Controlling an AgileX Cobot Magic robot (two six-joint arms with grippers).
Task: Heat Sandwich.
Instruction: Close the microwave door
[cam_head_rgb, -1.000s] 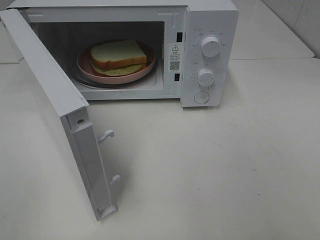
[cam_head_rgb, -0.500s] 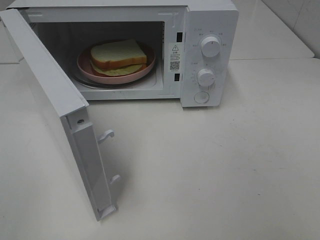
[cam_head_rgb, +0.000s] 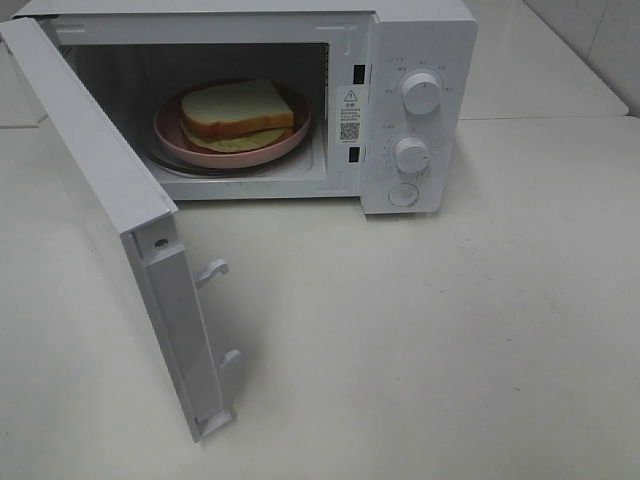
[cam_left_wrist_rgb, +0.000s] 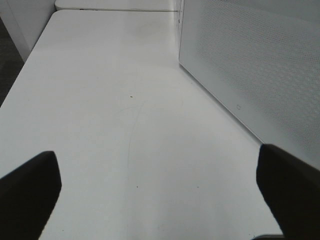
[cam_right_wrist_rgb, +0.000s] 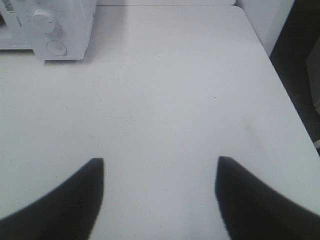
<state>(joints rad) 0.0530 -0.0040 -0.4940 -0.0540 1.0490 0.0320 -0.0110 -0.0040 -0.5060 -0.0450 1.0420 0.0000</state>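
The sandwich (cam_head_rgb: 238, 112), white bread with tan crust and a yellow-green filling, lies on a round pink plate (cam_head_rgb: 171, 133) inside the white microwave (cam_head_rgb: 420, 40). The microwave door (cam_head_rgb: 110, 215) stands wide open, swung toward the front left. Neither arm shows in the high view. In the left wrist view my left gripper (cam_left_wrist_rgb: 157, 185) is open over bare table, with the door's perforated outer face (cam_left_wrist_rgb: 255, 60) beside it. In the right wrist view my right gripper (cam_right_wrist_rgb: 159, 192) is open and empty above the table, well back from the microwave's control panel (cam_right_wrist_rgb: 50, 27).
Two white knobs (cam_head_rgb: 421, 92) and a round button (cam_head_rgb: 403, 194) sit on the microwave's right panel. Two latch hooks (cam_head_rgb: 213, 270) stick out of the door's edge. The white table (cam_head_rgb: 450, 330) ends at a dark drop-off (cam_right_wrist_rgb: 300, 75) on the right.
Nothing differs in the high view; sandwich, plate and door stay in place.
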